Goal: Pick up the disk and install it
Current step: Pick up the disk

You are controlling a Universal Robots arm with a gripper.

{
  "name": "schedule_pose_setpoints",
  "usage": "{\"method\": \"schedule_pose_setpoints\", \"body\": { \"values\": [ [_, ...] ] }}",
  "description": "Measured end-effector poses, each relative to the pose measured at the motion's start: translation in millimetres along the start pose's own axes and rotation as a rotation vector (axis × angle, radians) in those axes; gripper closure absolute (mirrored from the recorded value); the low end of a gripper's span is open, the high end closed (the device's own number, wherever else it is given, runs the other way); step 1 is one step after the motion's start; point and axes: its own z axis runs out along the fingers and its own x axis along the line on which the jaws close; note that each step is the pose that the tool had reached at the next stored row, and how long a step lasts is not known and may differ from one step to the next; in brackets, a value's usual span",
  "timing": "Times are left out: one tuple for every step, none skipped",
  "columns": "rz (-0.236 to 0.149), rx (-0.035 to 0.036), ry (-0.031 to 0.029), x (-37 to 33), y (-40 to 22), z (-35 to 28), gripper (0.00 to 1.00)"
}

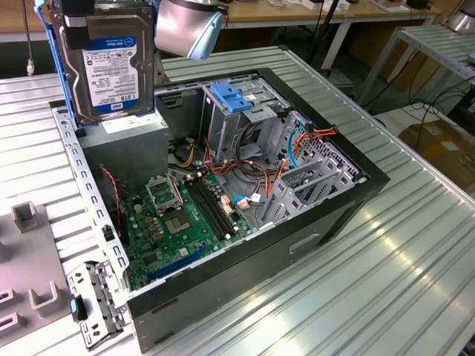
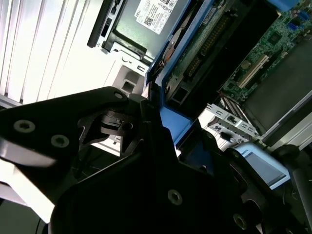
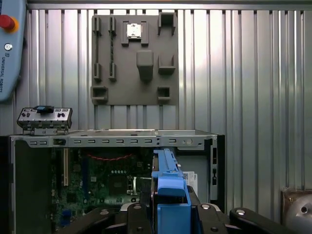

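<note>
Grip is made: in the exterior view the gripper (image 1: pixel 104 16) has its fingers clamped on the top edge of the disk (image 1: pixel 111 67). The disk hangs upright in the air with its long axis vertical, its label towards the camera and a blue carrier rail (image 1: pixel 53 67) down one side. It hovers over the corner of the open computer case (image 1: pixel 319 230) where the power-supply box (image 1: pixel 141 148) sits, and touches nothing below. The tall metal cage (image 1: pixel 237 130) with the blue latch (image 1: pixel 236 99) lies lower down and towards the exterior view's right of the disk, well apart from it. The motherboard (image 1: pixel 185 215) lies flat on the case floor, and the case rests on the ribbed metal worktop (image 1: pixel 415 259).

In the second wrist view the black body of the gripper (image 2: pixel 165 131) fills the foreground. The disk (image 2: pixel 195 63) runs away from it, circuit side showing and blue rail along its edge. Past it lies the power-supply box (image 2: pixel 146 19) with its white sticker.

In the first wrist view, looking down, the disk (image 3: pixel 168 180) shows edge-on as a blue strip pinched between the dark fingers (image 3: pixel 141 214). It hangs over the inside of the case, beside the motherboard (image 3: pixel 107 180). A grey fixture plate (image 3: pixel 134 58) lies on the worktop beyond the case.
</note>
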Motion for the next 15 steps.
{"method": "schedule_pose_setpoints", "body": {
  "values": [
    [0.000,0.0000,0.0000,0.6,-1.8,0.0,0.63],
    [0.000,0.0000,-0.0001,1.4,-3.4,0.0,0.63],
    [0.000,-0.0001,-0.0001,2.5,-5.0,0.0,0.63],
    [0.000,-0.0001,0.0000,3.6,-6.3,0.0,0.63],
    [0.000,-0.0001,0.0000,4.9,-7.6,0.0,0.63],
    [0.001,-0.0001,0.0000,6.4,-8.8,0.1,0.63],
    [0.001,-0.0002,0.0001,8.0,-9.9,0.1,0.63],
    [0.001,-0.0002,0.0001,10.2,-11.3,0.2,0.63],
    [0.001,-0.0002,0.0000,12.0,-12.4,0.3,0.63],
    [0.001,-0.0001,0.0000,14.5,-14.2,0.4,0.63],
    [0.001,-0.0001,-0.0001,15.8,-15.4,0.5,0.63],
    [0.001,-0.0001,-0.0001,17.3,-18.1,0.7,0.63],
    [0.001,-0.0002,0.0001,18.2,-20.1,0.8,0.63],
    [0.001,-0.0002,0.0000,18.7,-21.7,0.9,0.63],
    [0.001,-0.0001,-0.0001,19.4,-25.4,1.3,0.63]
  ]
}}
